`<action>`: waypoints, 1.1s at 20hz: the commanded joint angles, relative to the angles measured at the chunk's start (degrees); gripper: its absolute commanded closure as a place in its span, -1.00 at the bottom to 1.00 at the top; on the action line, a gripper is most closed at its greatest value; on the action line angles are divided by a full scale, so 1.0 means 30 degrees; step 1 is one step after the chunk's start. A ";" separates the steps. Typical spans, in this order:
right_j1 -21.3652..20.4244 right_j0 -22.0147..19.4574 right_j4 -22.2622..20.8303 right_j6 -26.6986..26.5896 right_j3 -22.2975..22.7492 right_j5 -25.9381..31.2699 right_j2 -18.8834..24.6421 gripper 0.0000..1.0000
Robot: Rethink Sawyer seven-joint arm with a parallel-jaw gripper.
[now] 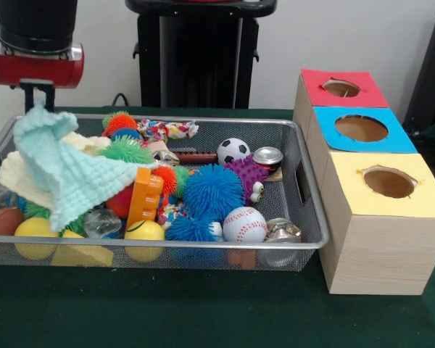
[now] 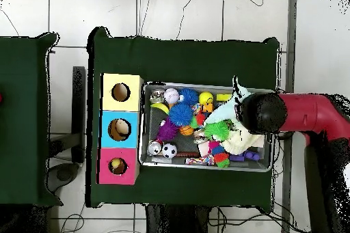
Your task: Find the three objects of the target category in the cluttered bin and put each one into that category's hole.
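Dark green table (image 1: 203,319) with the bin (image 1: 304,243) beside wooden box (image 1: 377,246).

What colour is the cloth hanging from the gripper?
Pale mint green cloth, clearest in the front view.

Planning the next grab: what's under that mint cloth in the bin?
Under the mint cloth show a cream cloth, yellow balls and a clear wrapper; anything deeper is covered.

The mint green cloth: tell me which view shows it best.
The front view. There the mint green cloth hangs from under the arm's wrist and drapes over the toys at one end of the bin, its waffle texture plain. In the overhead view the arm covers part of it; a broad pale piece shows.
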 commanded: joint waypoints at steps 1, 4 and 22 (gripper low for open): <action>0.2121 -0.0455 -0.1071 -0.1306 0.3357 -0.3259 0.0245 1.00; 0.3115 -0.0038 -0.1245 -0.0413 0.3298 -0.4388 -0.0052 1.00; 0.6469 0.4444 0.0281 0.5270 0.3294 -1.1183 -0.3831 1.00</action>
